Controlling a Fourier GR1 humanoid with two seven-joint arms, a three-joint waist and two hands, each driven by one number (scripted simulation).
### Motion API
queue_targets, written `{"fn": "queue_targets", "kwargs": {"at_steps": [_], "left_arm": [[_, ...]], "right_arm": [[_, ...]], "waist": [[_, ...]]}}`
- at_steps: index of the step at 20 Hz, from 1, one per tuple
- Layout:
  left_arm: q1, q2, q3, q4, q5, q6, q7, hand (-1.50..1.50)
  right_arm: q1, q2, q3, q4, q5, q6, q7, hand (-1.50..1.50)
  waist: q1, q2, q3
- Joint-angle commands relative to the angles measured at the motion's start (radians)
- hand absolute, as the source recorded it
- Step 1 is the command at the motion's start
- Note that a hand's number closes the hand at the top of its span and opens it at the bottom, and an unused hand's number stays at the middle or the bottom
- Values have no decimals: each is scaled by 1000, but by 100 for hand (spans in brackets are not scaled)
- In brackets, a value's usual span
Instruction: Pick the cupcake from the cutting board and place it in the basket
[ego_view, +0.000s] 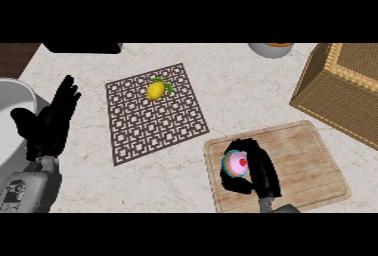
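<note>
- I note right hand curled round cupcake, on board at 5 o'clock, seemingly gripped for lifting.
- Basket lies at 2 o'clock.
- Left hand, 9 o'clock, fingers straight, rests aside.

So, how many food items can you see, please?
2: yellow lemon on the brown lattice mat; pink-frosted cupcake on the wooden cutting board, in the right hand. The cropped grey bowl may hide more.
</note>
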Motion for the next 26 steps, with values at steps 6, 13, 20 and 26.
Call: {"fn": "queue_targets", "kwargs": {"at_steps": [6,13,20,26], "left_arm": [[44,13,23,-33,-4,-17,8,0],[77,-21,27,-9,-16,-20,-61,0],[18,-23,26,27,-33,-22,-45,0],[14,-12,44,6,-31,-43,-18,0]], "right_arm": [[101,67,23,-276,-98,-64,-93,150],[-28,-61,-129,-540,-23,88,283,150],[-354,-14,-325,-529,-54,92,511,150],[-518,-82,-407,-317,21,82,518,150]], "waist": [[-15,4,10],[-13,5,9],[-9,8,9],[-5,8,10]]}}
